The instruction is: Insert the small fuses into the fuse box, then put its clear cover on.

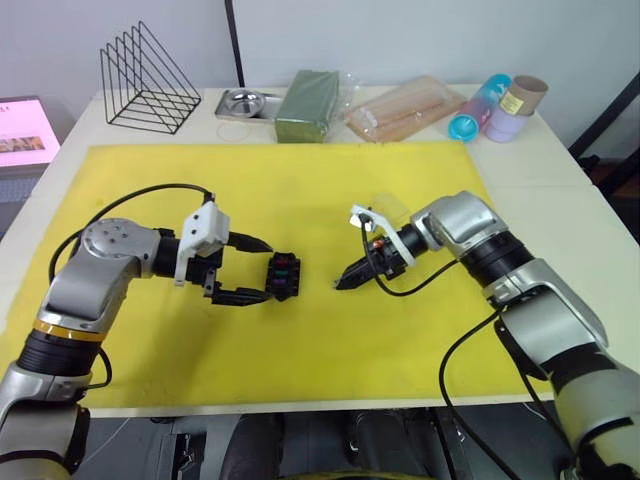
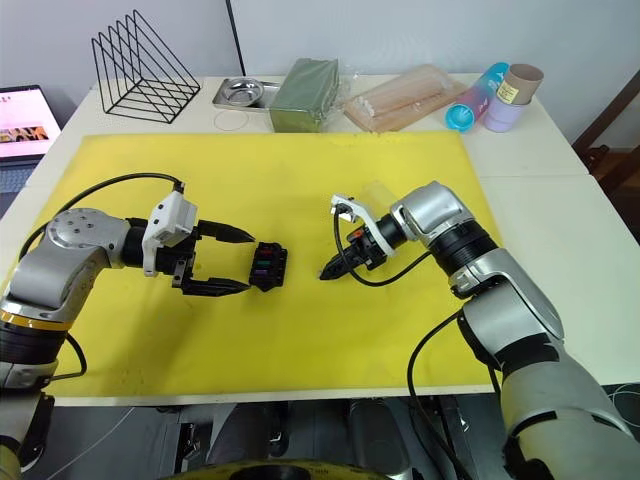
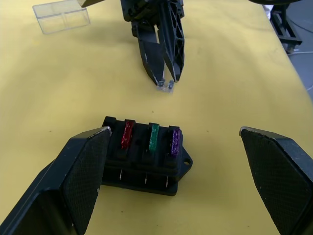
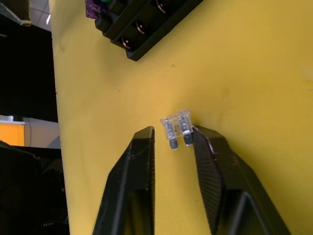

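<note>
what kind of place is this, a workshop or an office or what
Probably an office or lab test bench: a white table with a yellow mat, a wire file rack and a laptop beside it.

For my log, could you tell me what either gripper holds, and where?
Nothing: the right gripper straddles the clear fuse without clamping it; the left gripper is open around the fuse box.

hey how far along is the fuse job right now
Done: the red fuse, green fuse and purple fuse sit in the fuse box, which lies between the open left claw's fingers. Under way: the right claw is open around the clear fuse, lying on the yellow mat. Left: seat it, then fit the clear cover, lying apart.
</note>
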Controlling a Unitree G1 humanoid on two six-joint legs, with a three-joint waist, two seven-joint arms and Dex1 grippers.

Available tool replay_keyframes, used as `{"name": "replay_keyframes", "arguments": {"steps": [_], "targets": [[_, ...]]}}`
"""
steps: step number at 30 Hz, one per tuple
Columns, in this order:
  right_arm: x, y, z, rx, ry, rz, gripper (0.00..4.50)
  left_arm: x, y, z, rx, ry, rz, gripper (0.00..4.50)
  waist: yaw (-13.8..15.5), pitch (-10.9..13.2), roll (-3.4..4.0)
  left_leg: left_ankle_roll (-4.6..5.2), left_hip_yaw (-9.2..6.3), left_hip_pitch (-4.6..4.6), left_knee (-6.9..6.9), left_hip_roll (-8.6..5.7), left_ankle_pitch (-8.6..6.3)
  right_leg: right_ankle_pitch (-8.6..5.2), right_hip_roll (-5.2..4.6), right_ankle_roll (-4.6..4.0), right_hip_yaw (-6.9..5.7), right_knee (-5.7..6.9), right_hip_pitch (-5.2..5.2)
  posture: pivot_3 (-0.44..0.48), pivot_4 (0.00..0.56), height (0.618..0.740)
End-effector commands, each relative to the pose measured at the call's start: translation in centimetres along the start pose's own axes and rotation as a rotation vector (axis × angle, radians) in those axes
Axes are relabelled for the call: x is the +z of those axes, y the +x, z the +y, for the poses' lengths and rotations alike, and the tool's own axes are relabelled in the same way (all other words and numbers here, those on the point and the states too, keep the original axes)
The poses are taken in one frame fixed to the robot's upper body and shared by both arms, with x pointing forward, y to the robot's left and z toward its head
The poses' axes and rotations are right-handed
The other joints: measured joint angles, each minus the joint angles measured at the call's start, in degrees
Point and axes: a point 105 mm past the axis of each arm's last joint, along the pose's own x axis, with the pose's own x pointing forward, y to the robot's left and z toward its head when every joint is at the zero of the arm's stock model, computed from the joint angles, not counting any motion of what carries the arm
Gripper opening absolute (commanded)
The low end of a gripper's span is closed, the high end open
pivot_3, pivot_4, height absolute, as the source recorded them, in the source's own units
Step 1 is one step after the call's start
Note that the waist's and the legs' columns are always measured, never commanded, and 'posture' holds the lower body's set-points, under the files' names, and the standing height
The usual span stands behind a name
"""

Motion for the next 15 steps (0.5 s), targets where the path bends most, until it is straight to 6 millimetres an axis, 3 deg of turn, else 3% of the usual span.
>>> {"name": "replay_keyframes", "arguments": {"steps": [1,11,15], "targets": [[0.42,-0.02,0.15,0.003,-0.020,0.019,1.42,0.58,-0.59,0.24,0.024,0.041,0.000,4.50,0.0,0.0,0.00,0.00,0.00,0.00,0.00,0.00,0.00,0.00,0.00,0.00,0.00,0.00,0.00,0.000,0.150,0.740],[0.94,0.06,0.12,0.011,-0.026,0.024,1.42,0.50,-0.53,0.34,0.037,0.042,0.001,4.50,0.0,0.0,0.00,0.00,0.00,0.00,0.00,0.00,0.00,0.00,0.00,0.00,-0.01,0.01,0.00,0.000,0.150,0.740],[0.96,0.02,0.02,0.011,-0.027,0.027,0.48,0.43,-0.52,0.34,0.039,0.041,0.002,4.50,0.0,0.0,0.00,0.00,0.00,0.00,0.00,0.00,0.00,0.00,0.00,0.00,0.00,0.01,0.00,0.000,0.150,0.740]]}}
